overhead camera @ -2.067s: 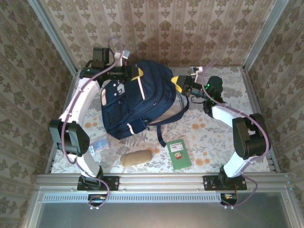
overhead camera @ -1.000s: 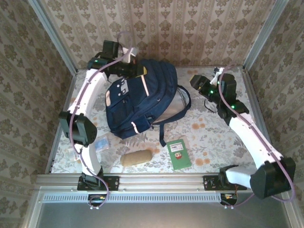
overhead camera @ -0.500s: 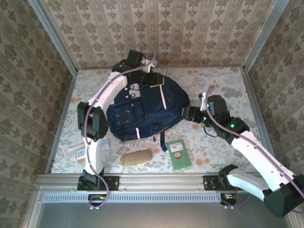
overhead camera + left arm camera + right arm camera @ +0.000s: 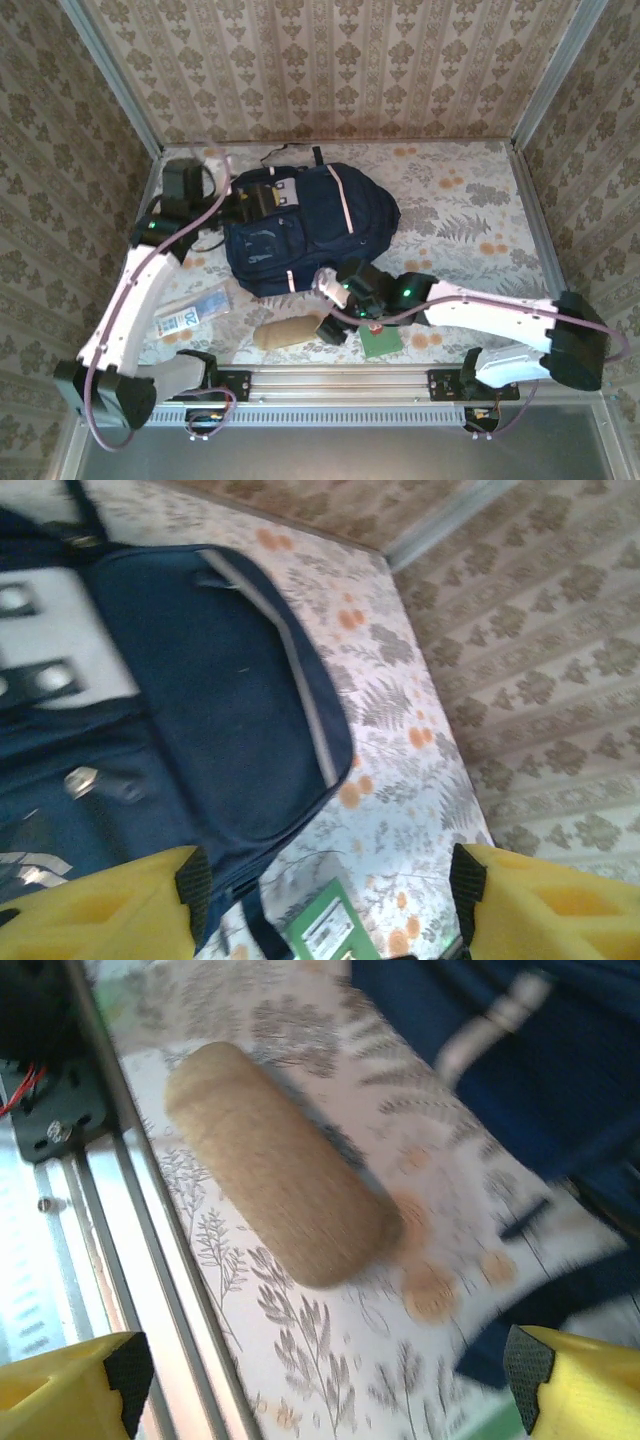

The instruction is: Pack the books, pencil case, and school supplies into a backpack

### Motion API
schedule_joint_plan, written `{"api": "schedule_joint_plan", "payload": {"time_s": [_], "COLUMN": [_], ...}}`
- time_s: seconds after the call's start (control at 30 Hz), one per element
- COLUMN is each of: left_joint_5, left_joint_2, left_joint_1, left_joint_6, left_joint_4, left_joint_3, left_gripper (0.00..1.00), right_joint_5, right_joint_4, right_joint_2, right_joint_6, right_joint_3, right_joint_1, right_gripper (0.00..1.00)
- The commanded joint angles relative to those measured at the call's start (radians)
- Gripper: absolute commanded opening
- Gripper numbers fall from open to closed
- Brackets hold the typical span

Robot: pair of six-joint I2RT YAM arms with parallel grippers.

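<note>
Top view: the navy backpack lies flat on the far-left part of the table. The tan pencil case lies by the near edge, just in front of the backpack. The right claw hangs at its right end.

Left wrist view: the left claw is spread apart and empty over the backpack.

Right wrist view: the right claw is spread wide and empty. The pencil case lies just ahead of it, not yet between its fingers. It looks soft, light and squashy, so it is best pinched across its narrow middle.
</note>
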Motion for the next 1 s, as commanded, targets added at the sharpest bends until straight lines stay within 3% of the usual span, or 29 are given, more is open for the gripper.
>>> {"api": "schedule_joint_plan", "payload": {"time_s": [0.0,0.33,0.63,0.8,0.97], "left_joint_5": [0.003,0.089,0.124,0.124,0.114], "left_joint_2": [-0.081,-0.184,-0.202,-0.197,-0.172], "left_joint_1": [0.043,0.069,0.076,0.080,0.081], "left_joint_6": [-0.017,-0.018,-0.020,-0.012,-0.012], "left_joint_4": [-0.014,-0.015,0.003,0.002,0.001], "left_joint_3": [-0.068,-0.119,-0.137,-0.131,-0.117], "left_gripper": [0.69,0.69,0.69,0.69,0.68], "right_joint_5": [-0.082,-0.152,-0.085,-0.102,-0.136], "right_joint_4": [0.261,0.294,0.331,0.327,0.370], "right_joint_2": [0.044,0.335,0.501,0.540,0.462], "right_joint_6": [-0.315,-0.422,-0.394,-0.375,-0.340], "right_joint_3": [-0.068,0.043,0.085,0.090,0.024], "right_joint_1": [0.043,0.026,-0.001,0.002,0.003], "right_gripper": [0.94,0.94,0.91,0.78,0.58]}}
